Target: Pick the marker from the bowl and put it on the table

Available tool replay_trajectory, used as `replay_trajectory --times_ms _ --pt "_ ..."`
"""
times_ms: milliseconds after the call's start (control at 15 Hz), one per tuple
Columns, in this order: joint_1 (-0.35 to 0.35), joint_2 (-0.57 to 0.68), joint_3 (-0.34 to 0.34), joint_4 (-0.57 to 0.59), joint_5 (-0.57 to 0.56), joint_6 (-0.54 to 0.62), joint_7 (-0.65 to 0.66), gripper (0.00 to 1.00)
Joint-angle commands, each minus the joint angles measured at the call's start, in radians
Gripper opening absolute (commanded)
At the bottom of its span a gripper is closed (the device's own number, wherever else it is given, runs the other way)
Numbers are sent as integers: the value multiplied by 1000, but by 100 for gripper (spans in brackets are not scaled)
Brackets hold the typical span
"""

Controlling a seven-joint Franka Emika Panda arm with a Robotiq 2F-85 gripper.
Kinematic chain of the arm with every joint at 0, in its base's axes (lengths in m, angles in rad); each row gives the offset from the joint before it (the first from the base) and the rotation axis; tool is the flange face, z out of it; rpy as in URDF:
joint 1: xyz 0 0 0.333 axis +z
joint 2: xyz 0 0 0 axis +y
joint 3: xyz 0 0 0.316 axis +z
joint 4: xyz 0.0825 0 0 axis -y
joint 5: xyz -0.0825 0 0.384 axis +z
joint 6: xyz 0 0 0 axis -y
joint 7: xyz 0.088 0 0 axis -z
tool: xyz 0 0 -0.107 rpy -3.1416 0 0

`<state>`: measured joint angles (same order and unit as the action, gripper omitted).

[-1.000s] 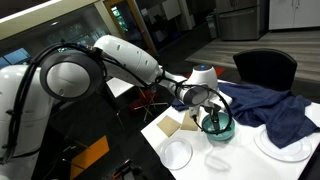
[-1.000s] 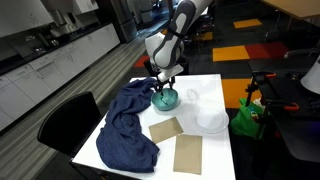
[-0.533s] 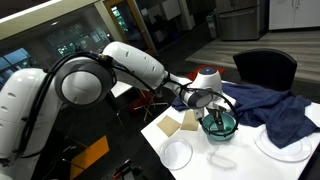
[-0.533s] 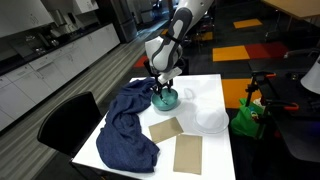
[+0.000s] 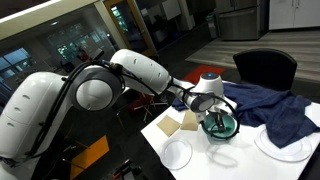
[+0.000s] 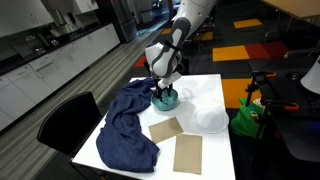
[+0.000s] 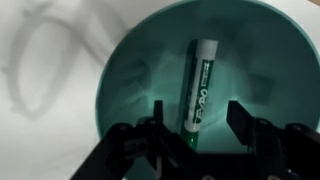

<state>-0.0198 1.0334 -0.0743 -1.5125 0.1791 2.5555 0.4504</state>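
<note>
The teal-green bowl (image 7: 130, 70) fills the wrist view and holds the green marker (image 7: 199, 88), which lies along its bottom. My gripper (image 7: 196, 118) is open inside the bowl, its two fingers on either side of the marker's lower end, not touching it. In both exterior views the gripper (image 5: 216, 113) (image 6: 165, 92) reaches down into the bowl (image 5: 222, 128) (image 6: 166, 100) on the white table (image 6: 190, 125). The marker is hidden in the exterior views.
A dark blue cloth (image 6: 125, 125) (image 5: 270, 105) lies beside the bowl. Two tan squares (image 6: 165, 130) (image 6: 187, 155) and white plates (image 6: 210, 118) (image 5: 177, 153) sit on the table. A black chair (image 6: 65, 118) stands at the table's edge.
The arm has lowered and the gripper has sunk deeper into the bowl. The bowl and cloth have not moved.
</note>
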Motion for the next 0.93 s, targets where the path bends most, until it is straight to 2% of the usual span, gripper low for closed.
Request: replay_trajectory --times_ms 0,133,200,267,333,533,667,867 --pt "-8 43 4 63 22 -29 -14 70" --pt "-9 59 5 82 23 -34 -14 69" --pt "-9 67 4 92 22 -38 -13 58" --pt "-9 74 5 99 22 -39 -14 43" --pt "-10 79 5 106 22 -39 -15 38" --pt "-10 89 4 120 22 -38 -13 13" --pt "-9 91 4 126 22 -37 -12 0" --pt "-5 73 1 111 22 -43 -6 5"
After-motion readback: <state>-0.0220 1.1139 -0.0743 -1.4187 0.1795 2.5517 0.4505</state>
